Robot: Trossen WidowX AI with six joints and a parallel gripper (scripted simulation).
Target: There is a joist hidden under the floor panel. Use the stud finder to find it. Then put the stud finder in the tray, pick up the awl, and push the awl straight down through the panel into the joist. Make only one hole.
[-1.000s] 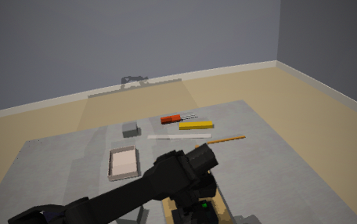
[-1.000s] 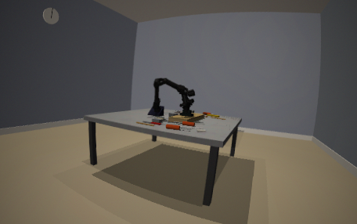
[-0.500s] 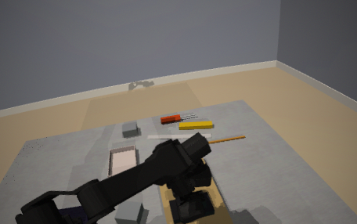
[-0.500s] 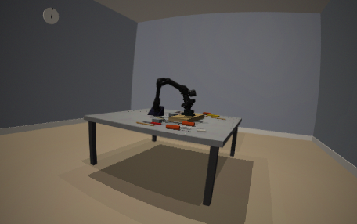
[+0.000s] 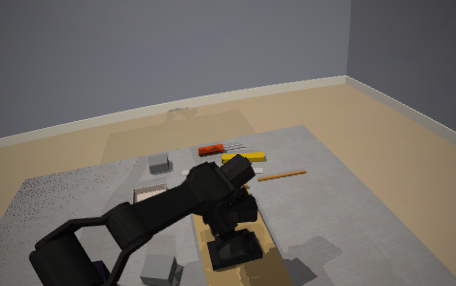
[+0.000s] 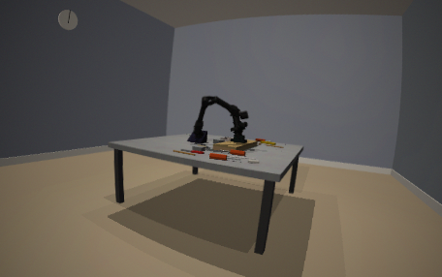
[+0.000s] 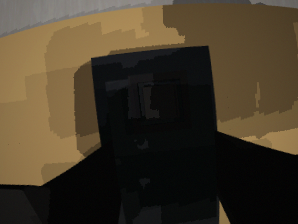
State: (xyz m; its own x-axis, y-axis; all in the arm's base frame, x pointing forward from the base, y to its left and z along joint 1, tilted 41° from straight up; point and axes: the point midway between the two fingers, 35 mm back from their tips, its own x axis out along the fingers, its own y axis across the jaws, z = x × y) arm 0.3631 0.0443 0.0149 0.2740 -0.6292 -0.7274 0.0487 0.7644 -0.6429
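My gripper is shut on the stud finder, a black box. It is held flat on or just above the tan floor panel; a gap cannot be told. The finder's square window is dark in the wrist view, with no green light. The pale tray is left of the panel in the top view, partly behind my arm. Orange-handled tools lie at the table's back and near side; which one is the awl cannot be told. The joist is hidden.
A yellow bar, an orange-brown stick and a partly hidden white strip lie beyond the panel. One grey block stands behind the tray, another left of the panel. A red-handled tool lies near the table edge.
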